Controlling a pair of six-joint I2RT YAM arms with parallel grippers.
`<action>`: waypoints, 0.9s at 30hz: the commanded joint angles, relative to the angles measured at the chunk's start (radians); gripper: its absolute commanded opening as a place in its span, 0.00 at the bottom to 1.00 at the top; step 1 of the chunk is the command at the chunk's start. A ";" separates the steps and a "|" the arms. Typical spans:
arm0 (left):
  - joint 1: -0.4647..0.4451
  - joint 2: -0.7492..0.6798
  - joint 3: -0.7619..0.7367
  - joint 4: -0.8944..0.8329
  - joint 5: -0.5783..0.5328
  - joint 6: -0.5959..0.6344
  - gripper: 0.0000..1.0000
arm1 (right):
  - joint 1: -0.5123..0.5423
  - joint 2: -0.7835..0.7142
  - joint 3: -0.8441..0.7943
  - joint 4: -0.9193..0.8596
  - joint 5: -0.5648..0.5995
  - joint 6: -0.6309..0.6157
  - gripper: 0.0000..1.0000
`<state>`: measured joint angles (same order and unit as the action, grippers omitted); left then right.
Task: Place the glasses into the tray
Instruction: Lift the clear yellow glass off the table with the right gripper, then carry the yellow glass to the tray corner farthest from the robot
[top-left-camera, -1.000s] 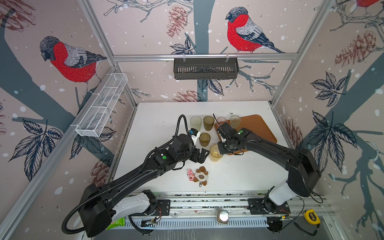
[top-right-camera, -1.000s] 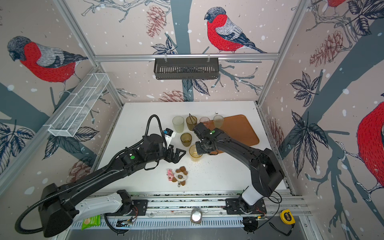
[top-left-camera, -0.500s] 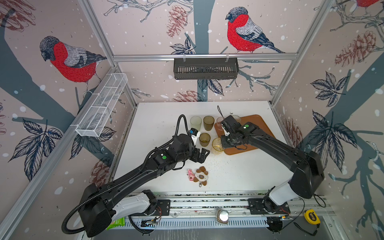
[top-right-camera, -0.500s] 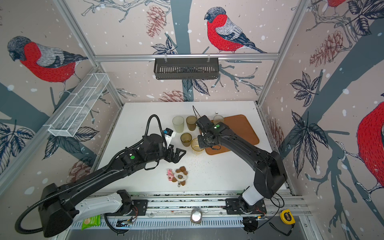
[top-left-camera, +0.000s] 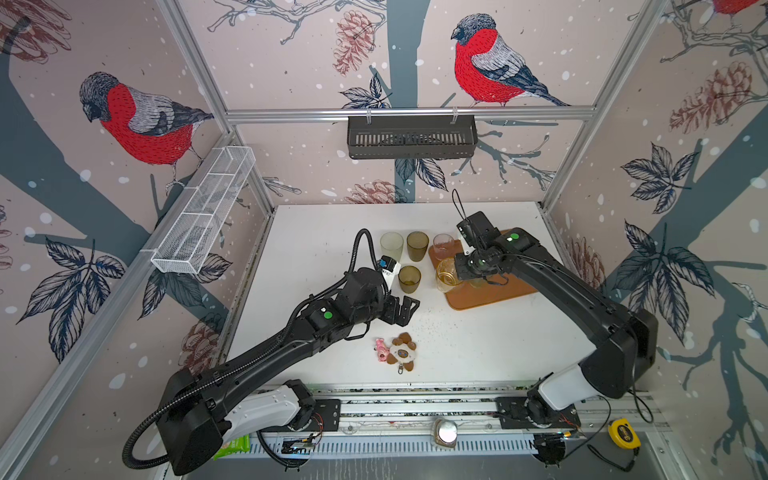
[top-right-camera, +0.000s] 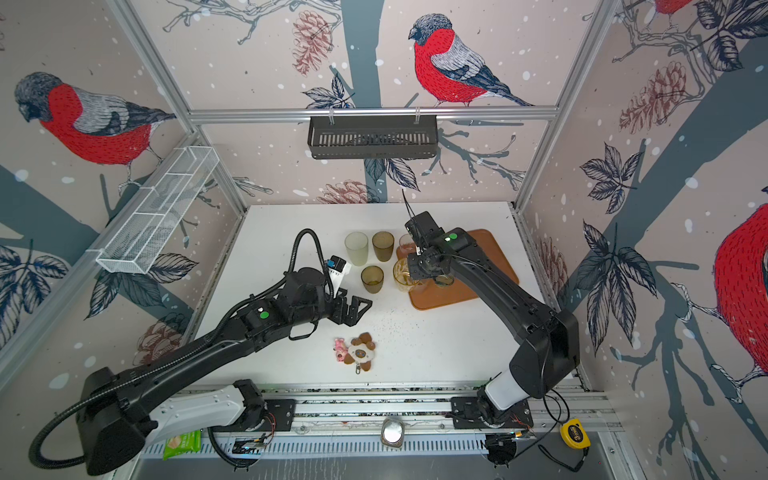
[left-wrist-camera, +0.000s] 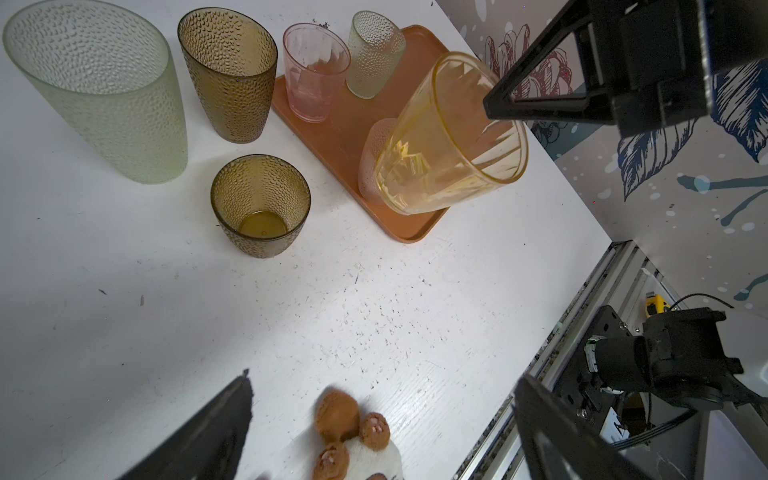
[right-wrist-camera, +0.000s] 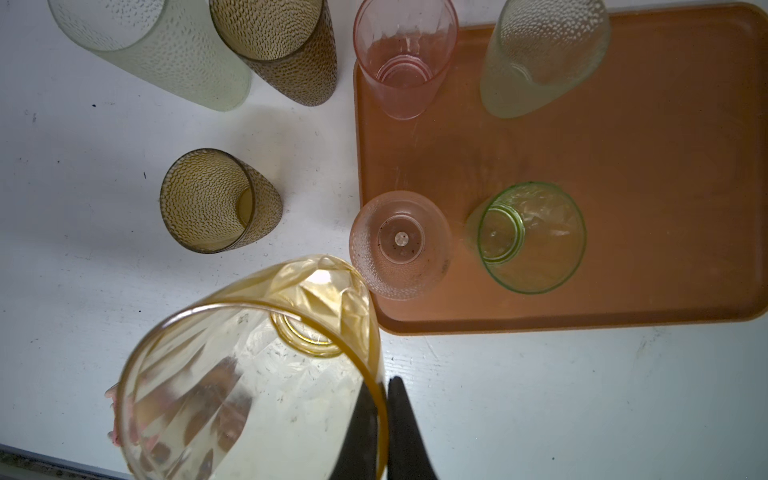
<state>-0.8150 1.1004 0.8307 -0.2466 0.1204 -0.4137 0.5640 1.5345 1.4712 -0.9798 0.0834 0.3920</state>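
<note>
Rim pinch: my right gripper (right-wrist-camera: 384, 399) grips the yellow glass (right-wrist-camera: 249, 374) by one wall, mouth up, leaving its base free to land on the tray (right-wrist-camera: 644, 166) just ahead. Left gripper (top-left-camera: 408, 309) idles wide.

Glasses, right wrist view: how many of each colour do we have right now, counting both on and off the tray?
Green: 3 (tall green glass, frosted green glass, faceted green glass)
Brown: 2 (tall brown glass, short brown glass)
Pink: 1 (pink glass)
Cream: 1 (cream dimpled glass)
Yellow: 1 (yellow glass)
Total: 8
</note>
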 joint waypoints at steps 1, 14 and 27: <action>0.001 0.004 0.004 0.038 -0.001 0.010 0.98 | -0.033 0.001 0.025 -0.038 0.019 -0.036 0.02; 0.000 0.020 0.029 0.026 -0.001 0.024 0.98 | -0.177 0.010 0.083 -0.034 0.011 -0.112 0.02; 0.001 0.063 0.066 0.039 0.013 0.035 0.98 | -0.326 0.038 0.138 0.007 -0.016 -0.152 0.02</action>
<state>-0.8150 1.1561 0.8845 -0.2440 0.1261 -0.3878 0.2565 1.5639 1.5929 -1.0073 0.0780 0.2577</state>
